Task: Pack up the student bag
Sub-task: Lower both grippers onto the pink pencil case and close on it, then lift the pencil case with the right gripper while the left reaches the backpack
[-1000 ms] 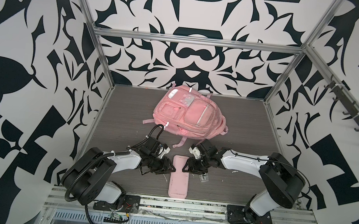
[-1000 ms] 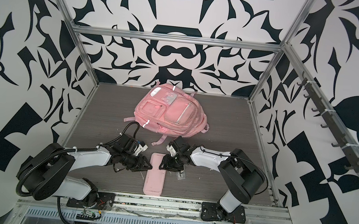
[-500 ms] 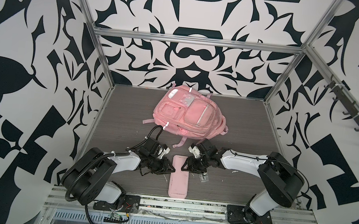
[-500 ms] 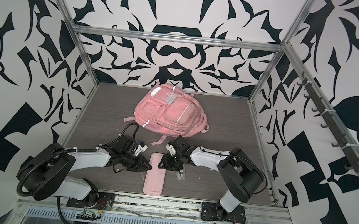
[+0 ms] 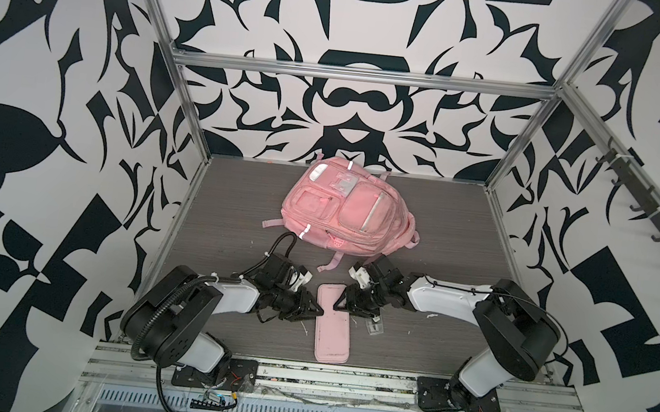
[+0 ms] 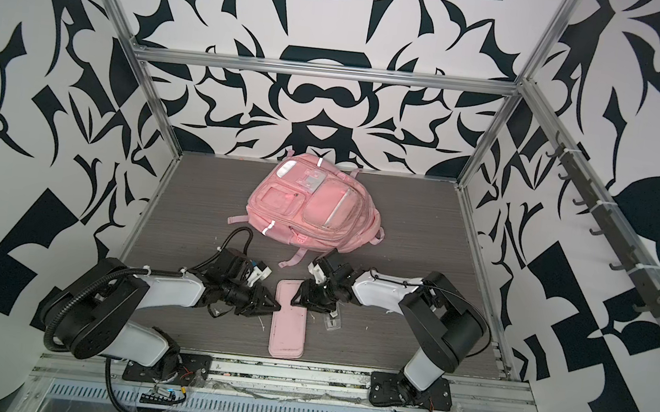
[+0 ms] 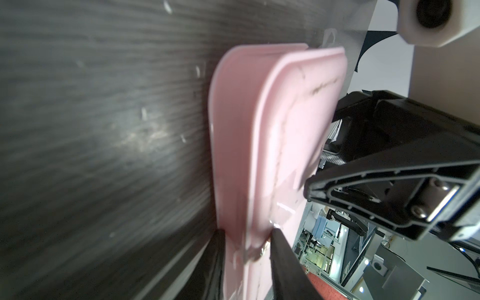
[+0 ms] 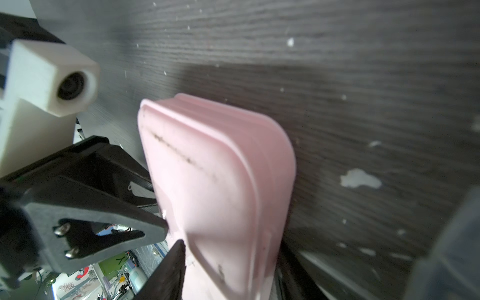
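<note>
While student bag [image 5: 344, 212] lies apart, left gripper [image 5: 319, 311] pinches pencil case [image 5: 332, 332]; right gripper [image 5: 337, 305] sits part open around its edge.

Robotics lab test cell. Dark wood-grain table [image 5: 226, 221] was boxed by an aluminium frame [image 5: 358, 77]; black-and-white patterned panels [image 5: 353, 126] stood behind and beside the table; left arm [image 5: 235, 297] and right arm [image 5: 443, 300] were bolted to a slotted rail [image 5: 343, 384] along the table's front edge.
</note>
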You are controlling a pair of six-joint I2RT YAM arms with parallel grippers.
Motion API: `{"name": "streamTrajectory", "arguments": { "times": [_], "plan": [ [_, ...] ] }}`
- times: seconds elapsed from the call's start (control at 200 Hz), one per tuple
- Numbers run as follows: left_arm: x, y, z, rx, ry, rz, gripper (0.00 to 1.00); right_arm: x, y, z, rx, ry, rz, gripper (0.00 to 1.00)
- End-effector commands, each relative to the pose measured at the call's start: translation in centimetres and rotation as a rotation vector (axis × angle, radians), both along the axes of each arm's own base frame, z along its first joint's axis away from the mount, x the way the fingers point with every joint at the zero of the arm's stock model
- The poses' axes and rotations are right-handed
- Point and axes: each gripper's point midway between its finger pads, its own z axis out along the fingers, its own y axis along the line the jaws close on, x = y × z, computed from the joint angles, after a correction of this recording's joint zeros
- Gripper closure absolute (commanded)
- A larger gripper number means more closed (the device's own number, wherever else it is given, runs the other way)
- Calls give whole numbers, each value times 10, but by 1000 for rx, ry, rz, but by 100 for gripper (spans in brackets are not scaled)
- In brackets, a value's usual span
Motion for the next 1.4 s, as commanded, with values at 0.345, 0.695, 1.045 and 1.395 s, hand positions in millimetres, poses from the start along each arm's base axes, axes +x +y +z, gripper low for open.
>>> {"name": "streamTrajectory", "arguments": {
  "times": [0.345,0.695,1.045,1.395],
  "plan": [
    [7,10,-13,57,8,73,57,0,42,54,259,-103,120,46],
    [12,10,-10,38,0,89,58,2,48,59,277,-109,135,55],
    [14,9,-5,25,-8,94,58,7,56,62,298,-112,146,61],
    [34,19,19,61,-90,92,55,20,47,82,319,-149,138,77]
  ]
}}
